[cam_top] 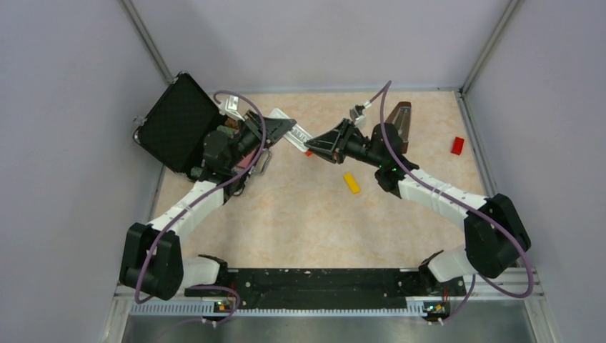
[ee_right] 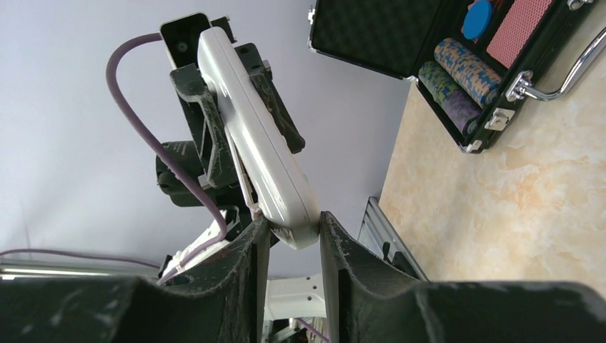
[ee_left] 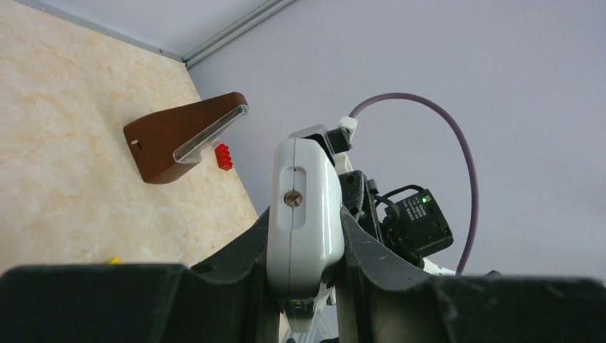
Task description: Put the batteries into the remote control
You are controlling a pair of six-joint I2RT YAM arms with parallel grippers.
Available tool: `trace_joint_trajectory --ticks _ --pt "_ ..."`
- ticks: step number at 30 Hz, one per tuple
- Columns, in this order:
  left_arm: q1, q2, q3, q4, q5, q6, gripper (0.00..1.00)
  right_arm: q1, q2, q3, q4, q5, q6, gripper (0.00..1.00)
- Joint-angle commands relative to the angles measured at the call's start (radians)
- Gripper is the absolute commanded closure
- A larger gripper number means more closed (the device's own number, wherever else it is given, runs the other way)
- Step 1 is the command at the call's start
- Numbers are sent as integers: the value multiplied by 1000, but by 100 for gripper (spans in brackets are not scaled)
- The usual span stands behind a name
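Observation:
The remote control (cam_top: 294, 133), a flat white bar, is held up in the air between the two arms, above the back of the table. My left gripper (cam_top: 281, 128) is shut on one end of it; in the left wrist view the white body (ee_left: 304, 207) sits edge-on, squeezed between both dark fingers (ee_left: 243, 257). My right gripper (cam_top: 313, 147) has the opposite end; in the right wrist view the rounded tip of the remote control (ee_right: 257, 143) sits between the fingertips, both touching it. The batteries are out of view.
An open black case (cam_top: 179, 121) with poker chips (ee_right: 457, 78) lies at the back left, behind the left arm. A brown wedge-shaped object (cam_top: 400, 121) stands at the back right. A yellow block (cam_top: 351, 182) and a red block (cam_top: 457, 145) lie on the table.

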Motion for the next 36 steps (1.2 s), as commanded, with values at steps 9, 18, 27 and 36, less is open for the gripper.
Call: trace_joint_trajectory --ticks 9,18,27,36 --pt "-104 -31 62 95 398 98 100 21 103 107 -212 -21 117 88" --pt "-103 -87 75 -88 288 261 100 -11 84 92 -324 -36 85 89" --pt "-71 -99 71 -129 139 228 100 -68 39 52 -231 -215 -93 39" --pt "-56 -100 80 -148 117 183 100 -70 15 74 -189 -356 -232 34"
